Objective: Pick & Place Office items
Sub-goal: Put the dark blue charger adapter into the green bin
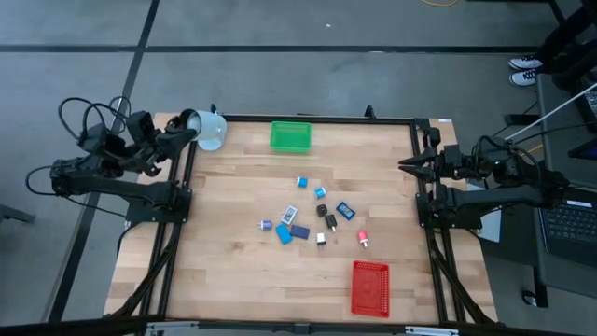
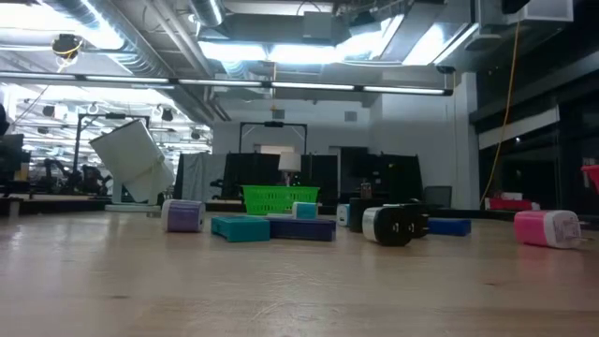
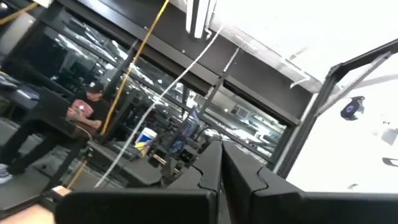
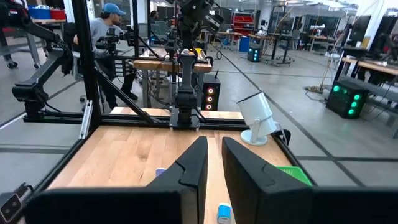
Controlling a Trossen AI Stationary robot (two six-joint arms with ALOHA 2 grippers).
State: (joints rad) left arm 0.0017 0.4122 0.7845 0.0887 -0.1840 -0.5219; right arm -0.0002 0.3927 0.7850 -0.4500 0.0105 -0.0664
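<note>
The left gripper [image 1: 191,126] hangs at the tabletop's [image 1: 233,271] far left corner, fingers [image 3: 205,168] nearly pressed together, clear of one tilted white lamp. The right gripper [image 1: 408,166] waits at the right edge, fingers [image 4: 193,165] slightly spread, holding nothing. About ten office items [image 1: 312,219] lie scattered between both, well apart from them, with one green tray [image 1: 290,136] and one red tray [image 1: 370,287].

From above, the office items [image 1: 312,217] at centre frame are small but can be told apart by type. In the low view a pink-white piece [image 2: 548,227] sits near the right edge, and something red [image 2: 591,175] above it is cut off by that edge.
</note>
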